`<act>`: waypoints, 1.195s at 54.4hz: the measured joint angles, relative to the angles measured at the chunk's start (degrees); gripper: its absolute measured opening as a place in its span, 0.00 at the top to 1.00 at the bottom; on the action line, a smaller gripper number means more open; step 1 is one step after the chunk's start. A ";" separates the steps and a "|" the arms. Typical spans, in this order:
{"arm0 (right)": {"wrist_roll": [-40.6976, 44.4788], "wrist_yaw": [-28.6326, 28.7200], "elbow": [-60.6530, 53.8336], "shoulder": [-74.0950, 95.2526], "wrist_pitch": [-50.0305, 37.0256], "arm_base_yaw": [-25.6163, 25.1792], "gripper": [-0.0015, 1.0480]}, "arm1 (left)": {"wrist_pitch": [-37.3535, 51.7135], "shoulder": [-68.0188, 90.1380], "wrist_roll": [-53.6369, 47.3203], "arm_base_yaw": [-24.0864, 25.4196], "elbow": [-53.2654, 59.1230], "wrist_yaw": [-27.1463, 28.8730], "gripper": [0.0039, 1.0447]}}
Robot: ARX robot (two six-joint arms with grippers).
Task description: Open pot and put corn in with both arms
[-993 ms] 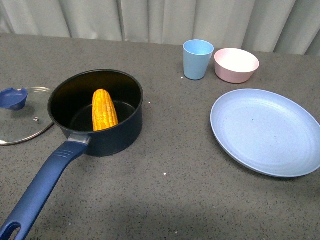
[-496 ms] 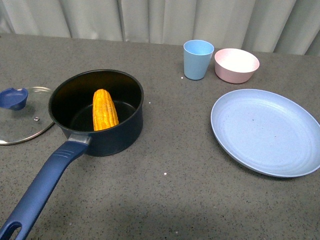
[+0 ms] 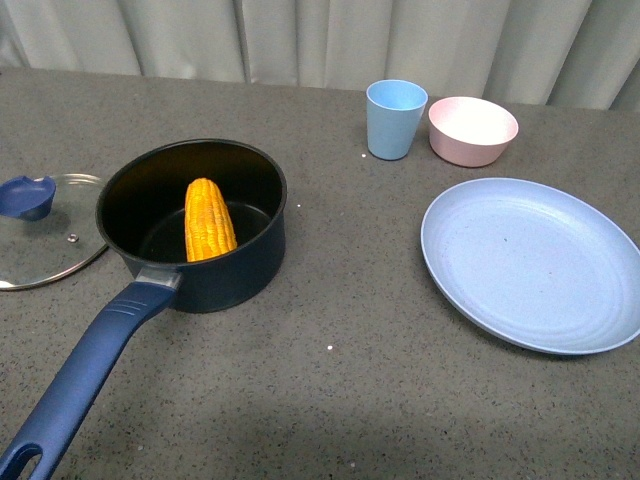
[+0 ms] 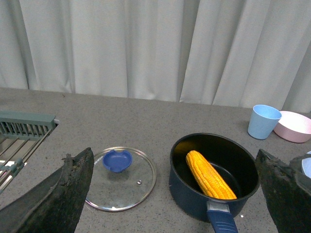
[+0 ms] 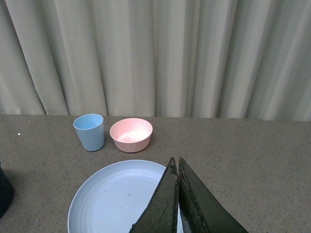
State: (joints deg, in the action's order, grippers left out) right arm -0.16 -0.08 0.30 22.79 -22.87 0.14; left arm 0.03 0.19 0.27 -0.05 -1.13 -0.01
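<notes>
The dark navy pot point(image 3: 240, 265) stands open at the left of the table, its long blue handle point(image 3: 85, 375) pointing to the near left. The yellow corn point(image 3: 208, 218) lies inside it, leaning on the pot wall. The glass lid point(image 3: 45, 235) with its blue knob point(image 3: 27, 196) lies flat on the table left of the pot. Neither arm shows in the front view. In the left wrist view the pot point(image 4: 187, 196), corn point(image 4: 210, 174) and lid point(image 4: 121, 178) lie ahead of my open, empty left gripper point(image 4: 175, 194). My right gripper point(image 5: 176, 194) is shut and empty above the plate point(image 5: 114, 199).
A light blue plate point(image 3: 530, 265) lies at the right. A light blue cup point(image 3: 395, 118) and a pink bowl point(image 3: 472, 130) stand at the back. A grey rack point(image 4: 19, 133) shows at the table's far left in the left wrist view. Curtains hang behind.
</notes>
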 joint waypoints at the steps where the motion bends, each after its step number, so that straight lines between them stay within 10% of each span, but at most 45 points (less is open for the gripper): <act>1: 0.00 0.00 0.00 -0.63 0.66 0.00 0.99 | 0.00 0.00 0.00 0.00 0.00 0.02 0.06; 57: 0.07 0.17 0.04 -22.49 22.75 0.00 0.99 | 0.00 0.00 0.00 0.00 0.00 0.00 0.06; 65: 0.11 0.17 0.04 -22.53 22.75 0.00 0.76 | 0.00 0.00 0.00 0.00 0.00 0.02 0.06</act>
State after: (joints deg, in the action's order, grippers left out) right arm -0.05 0.10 0.34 0.25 -0.12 0.14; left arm 0.03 0.19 0.27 -0.05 -1.13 0.01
